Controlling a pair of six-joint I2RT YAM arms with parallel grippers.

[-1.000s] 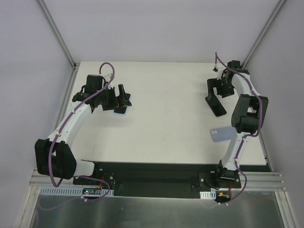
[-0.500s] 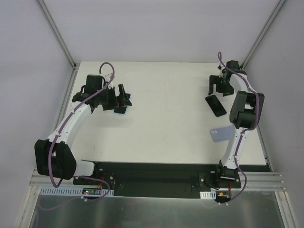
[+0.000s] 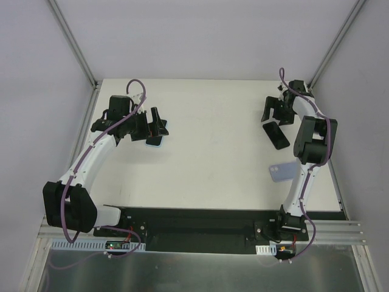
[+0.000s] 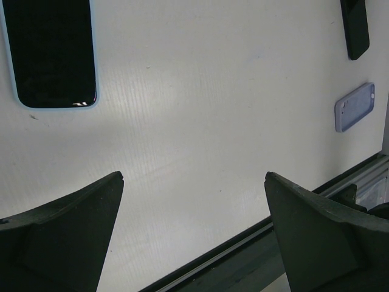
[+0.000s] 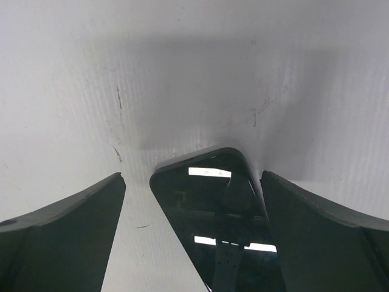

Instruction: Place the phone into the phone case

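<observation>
A black phone lies flat at the far right of the table. In the right wrist view its rounded far end sits between my open right gripper's two jaws, untouched. A lavender phone case lies back-up nearer the front, partly under the right arm; it also shows in the left wrist view. A second dark-screened phone with a light blue rim lies at the far left. My left gripper is open and empty well above and beside it.
The white table ends in a dark front rail, which also shows at the bottom of the left wrist view. Frame posts and grey walls close in the back and sides.
My right gripper has shifted a little left and lowered over the far end of the black phone. The right elbow has risen. The left arm has not moved.
</observation>
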